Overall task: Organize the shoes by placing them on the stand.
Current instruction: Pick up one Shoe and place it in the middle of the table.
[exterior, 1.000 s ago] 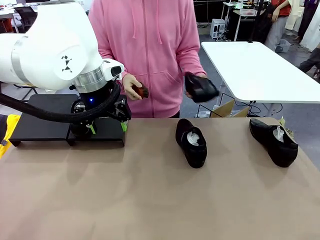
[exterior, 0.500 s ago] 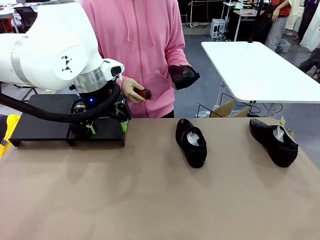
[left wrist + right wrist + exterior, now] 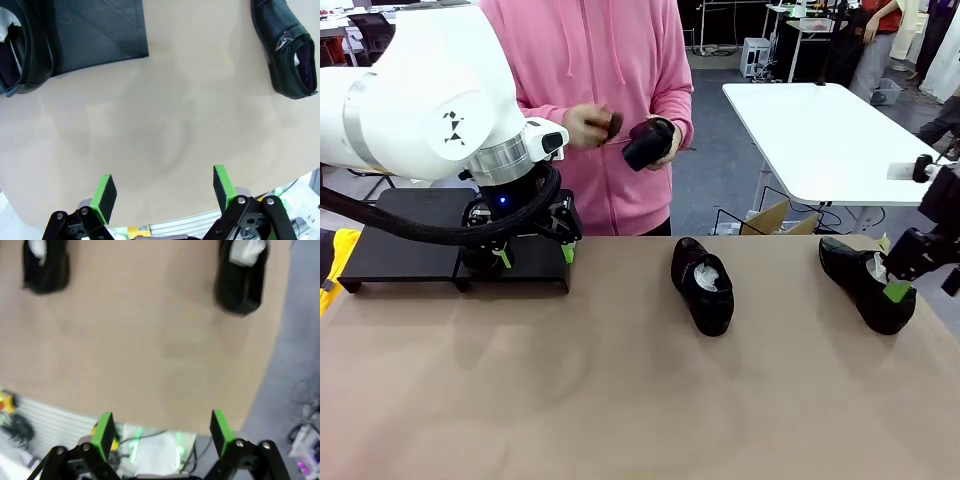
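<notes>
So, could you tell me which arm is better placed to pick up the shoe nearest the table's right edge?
Probably the right: the right gripper, open, hangs just beside that shoe, while the left gripper, also open, sits across the table at the stand.

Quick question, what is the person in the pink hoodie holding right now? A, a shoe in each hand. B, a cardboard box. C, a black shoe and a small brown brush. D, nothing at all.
C: in the front view one hand holds the small brown brush up to the black shoe gripped by the other hand.
</notes>
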Controlling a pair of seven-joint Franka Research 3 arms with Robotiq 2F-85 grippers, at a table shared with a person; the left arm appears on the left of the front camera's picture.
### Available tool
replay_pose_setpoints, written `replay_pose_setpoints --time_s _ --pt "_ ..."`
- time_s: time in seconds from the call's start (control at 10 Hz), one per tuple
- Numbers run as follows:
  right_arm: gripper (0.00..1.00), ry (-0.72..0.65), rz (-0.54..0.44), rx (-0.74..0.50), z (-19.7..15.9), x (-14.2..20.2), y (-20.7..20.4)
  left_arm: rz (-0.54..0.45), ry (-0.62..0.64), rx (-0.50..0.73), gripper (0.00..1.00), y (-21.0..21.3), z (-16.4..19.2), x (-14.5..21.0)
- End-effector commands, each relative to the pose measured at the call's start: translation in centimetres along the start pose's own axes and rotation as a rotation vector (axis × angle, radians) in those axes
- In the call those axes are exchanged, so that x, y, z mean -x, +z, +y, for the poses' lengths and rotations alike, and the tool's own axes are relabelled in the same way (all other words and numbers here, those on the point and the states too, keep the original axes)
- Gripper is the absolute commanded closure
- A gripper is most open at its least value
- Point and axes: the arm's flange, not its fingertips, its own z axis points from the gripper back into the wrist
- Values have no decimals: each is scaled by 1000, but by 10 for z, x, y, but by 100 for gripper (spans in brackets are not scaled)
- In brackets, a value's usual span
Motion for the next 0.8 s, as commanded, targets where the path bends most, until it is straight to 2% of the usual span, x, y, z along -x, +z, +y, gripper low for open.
replay_pose_setpoints --time_s 0.0,0.1,0.2,0.3,0.4,0.7 --pt "0 24 -94 70 -4 -9 -18 0 1 3 0 1 1 0" --pt "0 -4 -174 85 -6 -17 -23 0 1 3 0 1 1 0" --pt "0 -67 -203 86 -10 -26 -25 0 1 3 0 1 1 0" --pt "0 -124 -138 57 -11 -25 -19 0 1 3 0 1 1 0" --pt "0 -4 -152 67 -9 -22 -17 0 1 3 0 1 1 0" --pt "0 -43 -156 57 -11 -24 -20 0 1 3 0 1 1 0"
